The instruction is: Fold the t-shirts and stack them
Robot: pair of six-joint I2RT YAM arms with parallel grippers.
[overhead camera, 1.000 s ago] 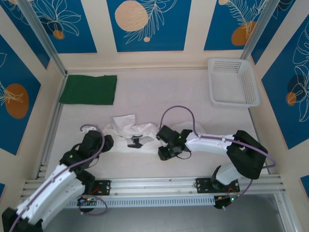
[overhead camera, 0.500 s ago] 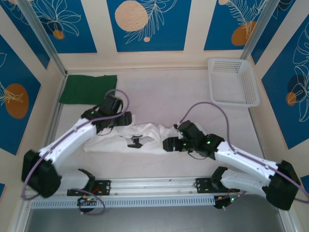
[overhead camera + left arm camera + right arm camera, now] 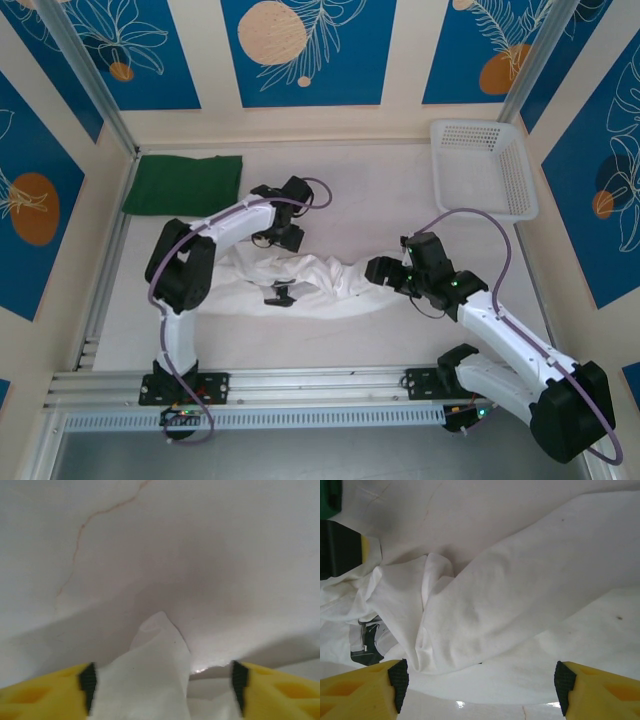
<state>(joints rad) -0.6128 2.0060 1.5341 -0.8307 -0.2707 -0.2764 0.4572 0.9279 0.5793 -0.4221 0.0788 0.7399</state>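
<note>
The white t-shirt (image 3: 300, 275) lay bunched in a long heap mid-surface (image 3: 350, 190), and the green t-shirt (image 3: 183, 185) sat folded in the far left corner. The left fingers (image 3: 283, 238) stood spread over a peak of white cloth without pinching it. The right fingers (image 3: 378, 270) hung released at the shirt's right end. This looked like the spreading-out step. Next, each would need to pinch an edge and draw the shirt flat.

A robot lab cell: aluminium rail (image 3: 320, 382), printed blue wall panels (image 3: 300, 50).
</note>
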